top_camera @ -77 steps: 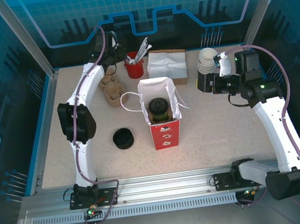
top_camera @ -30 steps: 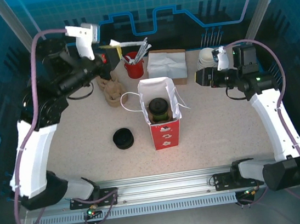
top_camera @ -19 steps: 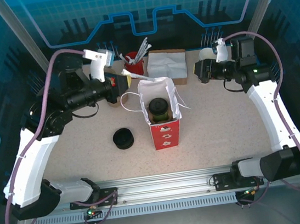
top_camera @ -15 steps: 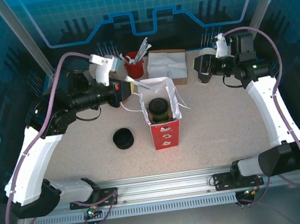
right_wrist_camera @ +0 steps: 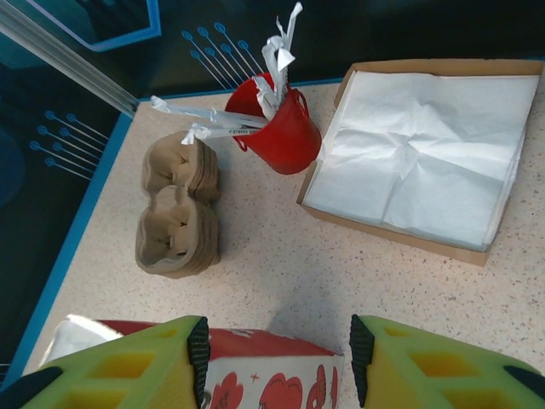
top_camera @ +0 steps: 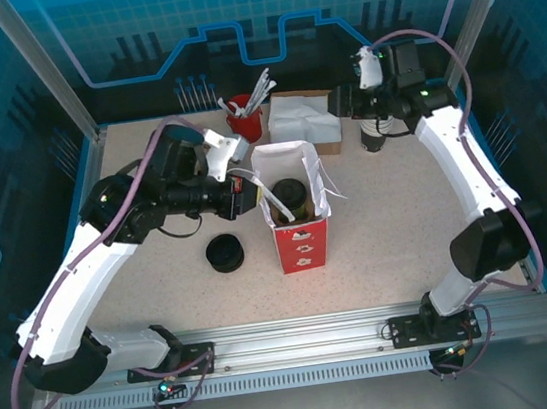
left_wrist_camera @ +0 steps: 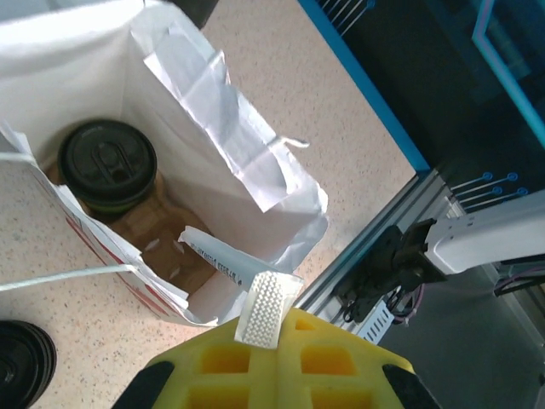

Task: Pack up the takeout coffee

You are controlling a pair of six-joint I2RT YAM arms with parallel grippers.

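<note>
Black-lidded olive takeout coffee [left_wrist_camera: 109,166] stands upright inside the bag [left_wrist_camera: 255,162].

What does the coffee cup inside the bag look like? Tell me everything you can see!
The coffee cup is small, with a round black plastic lid pressed on top and an olive-green paper wall peeking out below it. It stands upright deep inside the white and red paper bag, near one corner, on brown cardboard. The bag's white walls rise close around it. A wrapped straw pokes into the bag beside it without touching it. Nothing grips the cup.
</note>
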